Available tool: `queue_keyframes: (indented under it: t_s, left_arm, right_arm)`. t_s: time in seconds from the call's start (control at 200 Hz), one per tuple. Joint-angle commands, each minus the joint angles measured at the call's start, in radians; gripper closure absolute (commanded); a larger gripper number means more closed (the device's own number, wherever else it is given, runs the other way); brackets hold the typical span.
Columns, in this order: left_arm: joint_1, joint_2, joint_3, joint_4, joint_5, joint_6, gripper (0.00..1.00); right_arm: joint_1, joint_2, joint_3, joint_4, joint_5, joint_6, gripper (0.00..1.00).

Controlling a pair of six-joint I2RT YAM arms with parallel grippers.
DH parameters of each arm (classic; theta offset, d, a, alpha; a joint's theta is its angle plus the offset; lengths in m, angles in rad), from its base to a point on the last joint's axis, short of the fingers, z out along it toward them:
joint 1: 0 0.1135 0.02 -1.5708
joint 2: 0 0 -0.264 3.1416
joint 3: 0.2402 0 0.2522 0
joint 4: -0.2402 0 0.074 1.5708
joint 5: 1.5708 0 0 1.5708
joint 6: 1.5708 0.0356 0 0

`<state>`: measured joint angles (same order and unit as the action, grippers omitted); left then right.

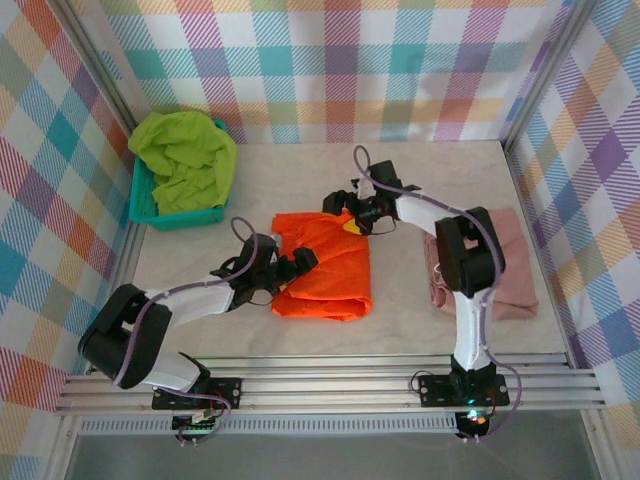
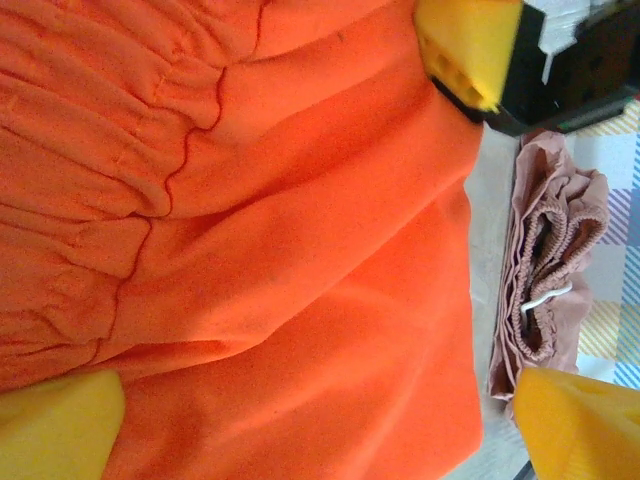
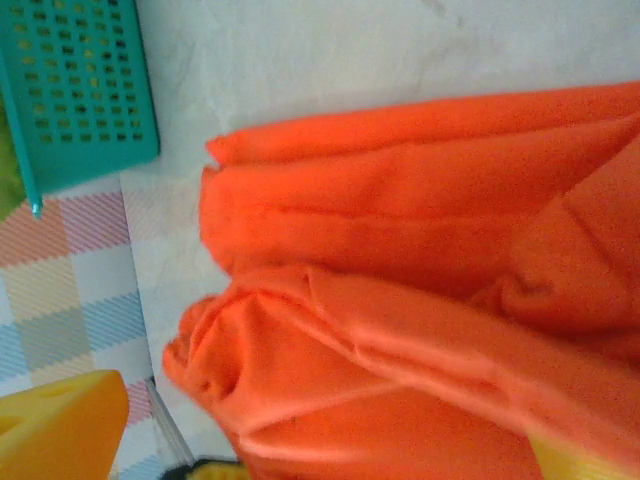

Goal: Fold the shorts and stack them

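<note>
Worktop point(image 1: 420, 330) of pale, marbled sheet fills the floor of a booth; walls point(image 1: 350, 60) of pastel plaid cloth close it on three sides; an aluminium rail point(image 1: 330, 385) along the near edge carries both arm bases.

We see the left arm lying low and reaching inward, its end effector point(image 1: 298, 266) at the left edge of the orange shorts point(image 1: 325, 265); its yellow fingers point(image 2: 55, 425) stand wide apart in the wrist view, with orange cloth spread between them and nothing clamped. The right arm rises from its base, bends at the elbow and reaches left; its end effector point(image 1: 352, 214) sits at the far right corner of the same shorts, fingers point(image 3: 60, 420) likewise spread, over rumpled orange folds.

The orange shorts lie roughly folded at the middle of the worktop; the pink shorts point(image 1: 515, 270) lie folded to the right, near the right wall and partly behind the right arm; the two garments are apart.

A teal mesh basket point(image 1: 145, 205) stands at the far left corner; the lime green shorts point(image 1: 185, 160) are heaped in it, crumpled and spilling over its rim.
</note>
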<state>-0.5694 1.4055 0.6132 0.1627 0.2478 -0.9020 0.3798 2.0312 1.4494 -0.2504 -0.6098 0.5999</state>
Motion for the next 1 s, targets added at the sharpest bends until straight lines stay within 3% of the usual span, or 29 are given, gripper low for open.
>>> queue_keyframes:
  t_s: [0.0, 0.225, 0.6, 0.995]
  left_arm:
    - [-0.007, -0.094, 0.125, -0.235, -0.025, 0.077, 0.0]
    - [-0.006, -0.069, 0.266, -0.331, 0.004, 0.132, 0.0]
    - [-0.004, 0.201, 0.153, -0.143, -0.044, 0.102, 0.0]
    - [-0.004, 0.226, 0.106, -0.098, -0.049, 0.085, 0.0]
  right_arm:
    - [-0.016, -0.189, -0.071, -0.065, 0.074, -0.144, 0.01]
    - [-0.048, -0.284, -0.25, -0.159, 0.15, -0.248, 0.01]
    - [-0.048, -0.244, -0.396, -0.053, 0.108, -0.207, 0.08]
    - [-0.005, -0.176, -0.431, 0.052, 0.052, -0.118, 0.24]
